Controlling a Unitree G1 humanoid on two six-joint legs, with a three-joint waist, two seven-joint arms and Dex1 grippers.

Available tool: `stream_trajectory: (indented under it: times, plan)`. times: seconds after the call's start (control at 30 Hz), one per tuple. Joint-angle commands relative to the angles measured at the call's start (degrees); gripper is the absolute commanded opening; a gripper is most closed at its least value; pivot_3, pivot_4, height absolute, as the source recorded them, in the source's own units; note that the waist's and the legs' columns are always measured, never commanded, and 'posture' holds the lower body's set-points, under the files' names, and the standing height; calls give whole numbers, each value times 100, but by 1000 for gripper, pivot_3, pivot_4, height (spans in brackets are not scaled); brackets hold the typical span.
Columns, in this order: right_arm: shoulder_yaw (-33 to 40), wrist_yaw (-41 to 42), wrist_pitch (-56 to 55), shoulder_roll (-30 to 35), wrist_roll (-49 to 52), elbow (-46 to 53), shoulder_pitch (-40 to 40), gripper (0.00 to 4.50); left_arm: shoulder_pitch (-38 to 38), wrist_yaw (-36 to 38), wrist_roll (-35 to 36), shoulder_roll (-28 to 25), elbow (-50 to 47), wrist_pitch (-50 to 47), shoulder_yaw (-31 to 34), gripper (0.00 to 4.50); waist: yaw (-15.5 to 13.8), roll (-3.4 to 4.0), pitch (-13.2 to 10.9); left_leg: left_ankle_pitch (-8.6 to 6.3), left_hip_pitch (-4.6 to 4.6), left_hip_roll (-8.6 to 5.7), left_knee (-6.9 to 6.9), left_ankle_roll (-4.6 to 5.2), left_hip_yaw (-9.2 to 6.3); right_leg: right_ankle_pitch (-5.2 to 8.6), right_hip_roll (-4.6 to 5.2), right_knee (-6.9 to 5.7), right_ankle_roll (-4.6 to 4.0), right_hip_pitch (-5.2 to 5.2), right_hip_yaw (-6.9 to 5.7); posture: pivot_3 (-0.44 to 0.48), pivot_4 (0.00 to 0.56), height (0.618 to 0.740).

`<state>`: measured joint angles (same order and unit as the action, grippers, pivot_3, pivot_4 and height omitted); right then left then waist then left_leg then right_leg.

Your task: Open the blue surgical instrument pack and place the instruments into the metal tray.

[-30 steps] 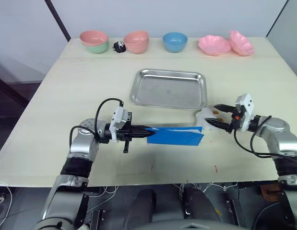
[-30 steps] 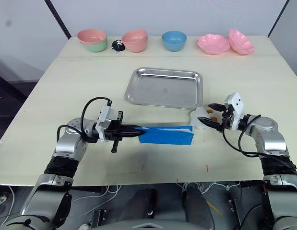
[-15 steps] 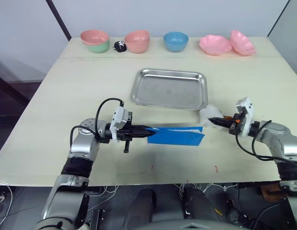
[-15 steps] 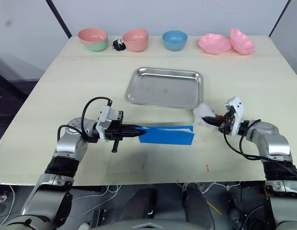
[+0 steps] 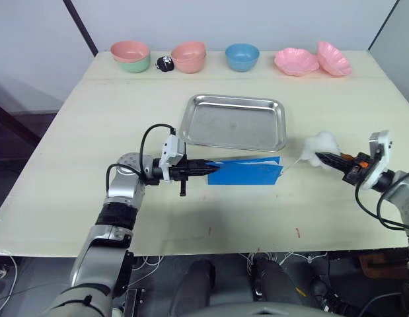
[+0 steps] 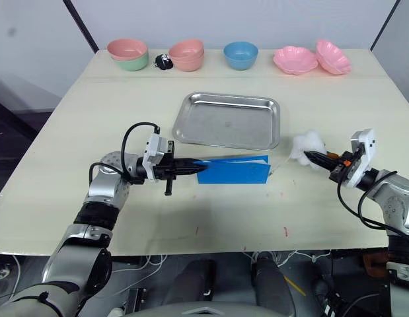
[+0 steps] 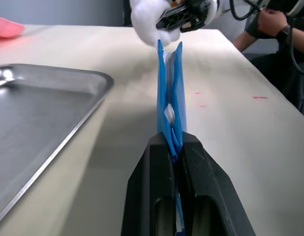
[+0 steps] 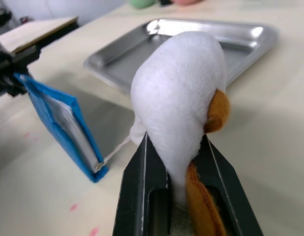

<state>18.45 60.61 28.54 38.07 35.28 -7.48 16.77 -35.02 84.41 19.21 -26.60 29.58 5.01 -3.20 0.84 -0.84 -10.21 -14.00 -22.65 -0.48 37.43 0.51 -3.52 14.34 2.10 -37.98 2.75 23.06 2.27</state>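
The blue surgical instrument pack (image 5: 247, 174) stands on edge just in front of the metal tray (image 5: 234, 125). My left gripper (image 5: 203, 169) is shut on the pack's left end; the left wrist view shows its fingers (image 7: 156, 162) pinching the blue edge (image 7: 169, 98). My right gripper (image 5: 326, 158) is shut on a white plush toy (image 5: 319, 144) with orange parts, held out to the right of the pack. A thin string (image 8: 117, 147) runs from the toy to the pack's right corner (image 8: 63, 125). The instruments are hidden inside the pack. The tray holds nothing.
Along the table's far edge stand a pink bowl on a green one (image 5: 130, 56), stacked pink bowls (image 5: 188, 56), a blue bowl (image 5: 242, 57) and two pink flower-shaped dishes (image 5: 296, 61). A small black object (image 5: 166, 63) lies among them. A person's hand (image 7: 269, 19) shows beyond the table.
My right gripper has shut on the white plush toy and pulled it to the right, away from the pack. The left gripper and pack have shifted slightly toward the tray.
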Motion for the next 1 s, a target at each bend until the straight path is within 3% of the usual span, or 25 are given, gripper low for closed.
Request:
stream_trajectory:
  times: [0.03, 0.43, 0.77, 1.0]
  plan:
    - [468, -89, 208, 133, 509, 352, 156, 53, -114, -5, -101, 39, 112, 225, -32, 0, 3, 0, 0, 0, 0, 0, 0, 0, 0, 0, 0, 0, 0, 0, 1, 0, 150, 740]
    - [378, -865, 920, -158, 1437, 1307, 974, 53, -163, 32, -292, 241, 438, 489, -198, 0, -31, 1, 0, 0, -5, -1, 1, 0, -7, -1, 2, -1, 1, 1, -5, 0, 150, 740]
    - [-1589, -557, 48, -475, -27, 1657, 1455, 53, -283, 23, -355, 327, 696, 637, -248, 0, -10, 2, 1, 1, -5, -5, 4, 1, -6, -1, 3, -3, 2, 2, -8, 0, 150, 740]
    - [-2258, -422, -564, -992, -615, 1316, 1906, 53, -265, 11, -373, 337, 687, 650, -238, 0, -5, 3, 2, 1, -8, -11, 5, 0, -9, -2, 6, -3, 3, 3, -10, 0, 150, 740]
